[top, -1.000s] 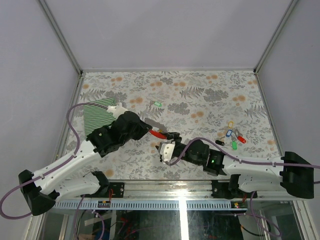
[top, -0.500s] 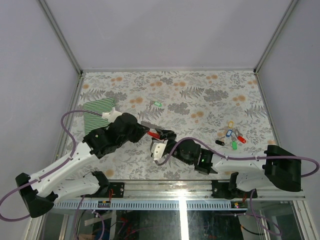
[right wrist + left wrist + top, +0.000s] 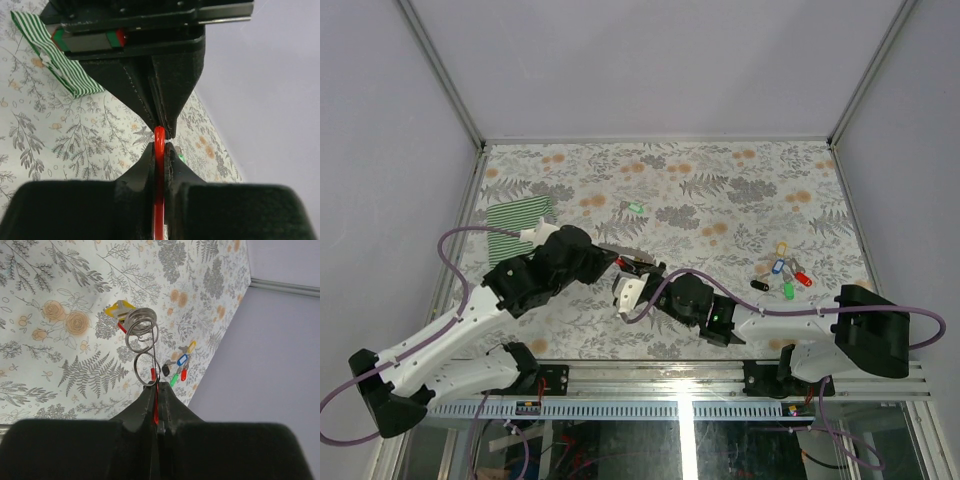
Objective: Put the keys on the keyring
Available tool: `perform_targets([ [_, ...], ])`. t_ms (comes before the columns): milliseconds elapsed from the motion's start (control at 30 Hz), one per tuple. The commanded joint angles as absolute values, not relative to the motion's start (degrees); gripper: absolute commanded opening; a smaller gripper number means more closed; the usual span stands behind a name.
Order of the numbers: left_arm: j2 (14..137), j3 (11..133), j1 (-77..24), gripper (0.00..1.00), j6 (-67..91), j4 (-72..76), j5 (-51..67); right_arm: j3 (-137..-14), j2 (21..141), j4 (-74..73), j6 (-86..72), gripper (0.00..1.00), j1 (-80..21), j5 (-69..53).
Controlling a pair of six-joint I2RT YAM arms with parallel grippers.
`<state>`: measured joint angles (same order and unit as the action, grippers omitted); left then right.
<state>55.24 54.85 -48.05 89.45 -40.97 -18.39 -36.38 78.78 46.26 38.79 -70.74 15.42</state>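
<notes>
The keyring (image 3: 159, 136) is a red loop seen edge-on, pinched from both sides. My right gripper (image 3: 159, 146) is shut on its near part. My left gripper (image 3: 156, 387) is shut on its other end, tip to tip with the right one. Two metal split rings (image 3: 142, 347) hang from the loop past the left fingers, with a yellow key head (image 3: 119, 310) behind them; whether it is threaded I cannot tell. In the top view both grippers (image 3: 616, 262) (image 3: 642, 268) meet at the table's middle. Several loose keys (image 3: 786, 276) lie at the right, and a lone green key (image 3: 635, 208) lies farther back.
The green striped cloth (image 3: 518, 218) lies flat at the left edge, behind the left arm. The floral table top (image 3: 720, 190) is walled on three sides. The loose keys (image 3: 179, 367) also show in the left wrist view, beyond the rings.
My right gripper has moved left up to the left gripper and shut on the red loop. The left gripper stayed nearly in place, still gripping the keyring.
</notes>
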Motion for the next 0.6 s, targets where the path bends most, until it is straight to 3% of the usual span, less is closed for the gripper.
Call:
perform_targets([
  [0, 51.97, 55.14, -47.83, 0.02, 88.25, -35.06, -19.01, -38.38, 78.10, 50.61, 36.29, 0.00, -71.37, 18.12],
  [267, 48.11, 55.34, -47.82, 0.46, 81.22, -31.55, -19.01, -37.11, 72.88, 45.25, 33.39, 0.00, -71.37, 23.47],
  [567, 41.77, 57.31, -47.81, 0.57, 54.03, -29.06, -19.67, -46.02, 61.36, 6.95, 10.36, 0.00, -64.65, 16.19],
])
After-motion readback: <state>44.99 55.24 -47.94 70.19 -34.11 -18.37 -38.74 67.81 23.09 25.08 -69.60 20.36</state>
